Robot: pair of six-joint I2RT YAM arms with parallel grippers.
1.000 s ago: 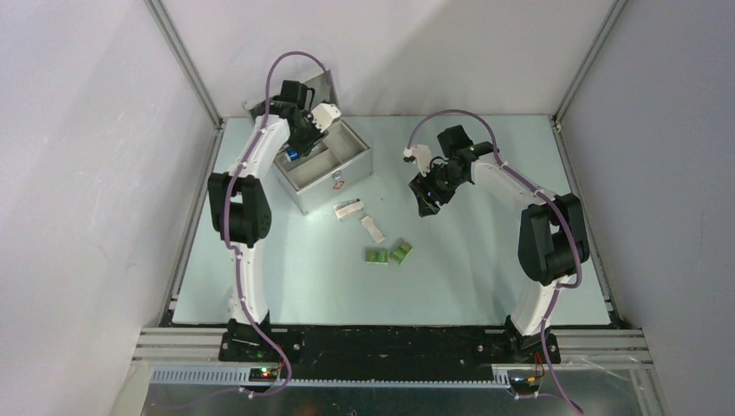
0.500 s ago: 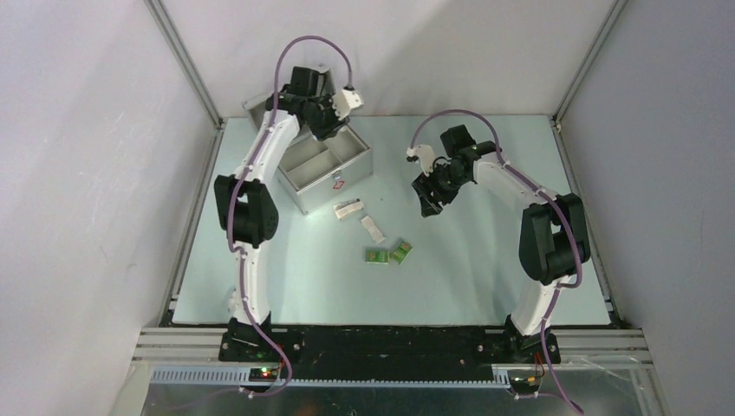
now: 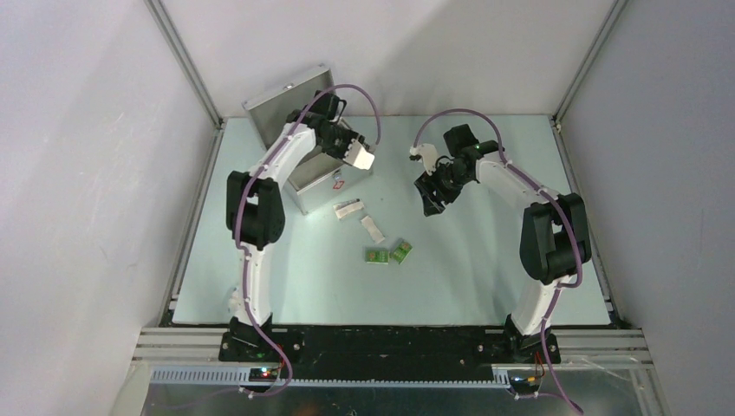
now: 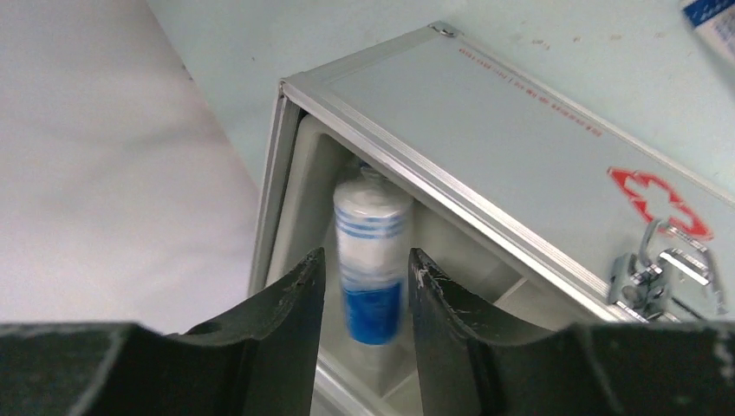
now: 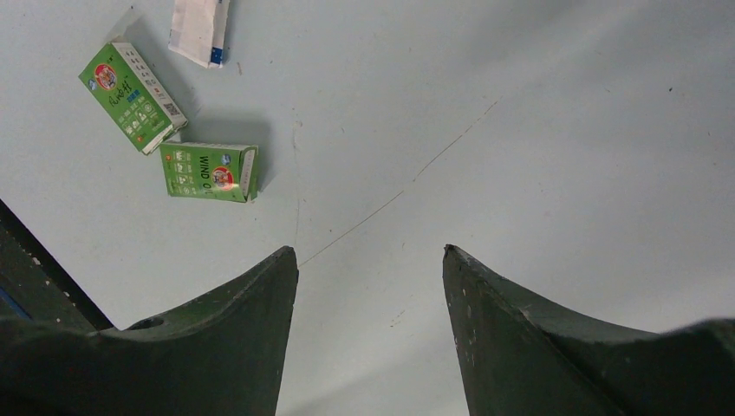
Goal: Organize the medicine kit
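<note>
Just beyond the fingers of the left gripper (image 4: 364,260), half-parted and empty, the open medicine kit (image 4: 520,130) is sitting. Its rim could easily get clipped, and the whole case shoved, if that arm gets swung low. Same deal with the two green boxes (image 5: 210,171) past the wide-spread, empty fingers of the right gripper (image 5: 371,256): being flat, they could get skidded across the table (image 5: 537,130) rather than pinched. Kit contents: one blue-and-white bottle (image 4: 373,243) is seen lying in the compartment below the left fingertips; nothing else can be made out.
</note>
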